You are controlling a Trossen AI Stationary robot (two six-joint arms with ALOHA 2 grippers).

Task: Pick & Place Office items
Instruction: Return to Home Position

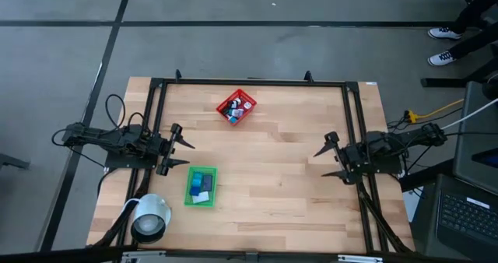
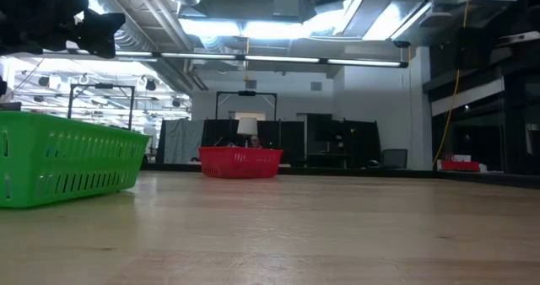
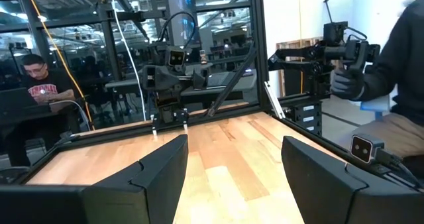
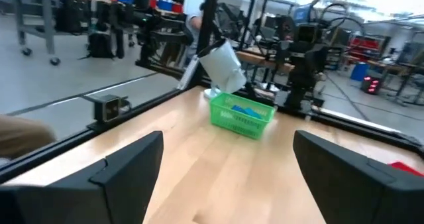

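1. Office items [image 1: 233, 110]: a small cluster of blue, white and black bits lies inside the red mesh basket [image 1: 247, 100]. Single pieces are too small to tell apart.
2. More of them lie in the green tray [image 1: 189, 191]: blue pieces [image 1: 204, 180] and one white piece [image 1: 202, 197] on its floor. The right wrist view confirms blue in the tray [image 4: 242, 116].
3. The basket sits at the far middle of the table [image 1: 272, 185], turned at an angle to the table edge. The tray is at the near left, well apart from the basket. In the low view the tray [image 2: 67, 163] is close by and the basket [image 2: 240, 163] is farther back.
4. Left gripper [image 1: 189, 153]: over the left side of the table, just beyond the tray's far edge and not touching it. Its fingers [image 3: 156, 174] are spread wide and hold nothing.
5. Right gripper [image 1: 319, 163]: over the right side of the table, facing the left one and well apart from both containers. Its fingers [image 4: 126, 168] are spread wide, with only bare wood between them.
6. Surroundings: a round white-and-black object [image 1: 149, 218] stands at the near left corner, just beside the tray. A laptop [image 1: 467, 216] is off the right edge.
7. In the left wrist view a person [image 3: 397, 71] sits beside the table and grips a dark device.
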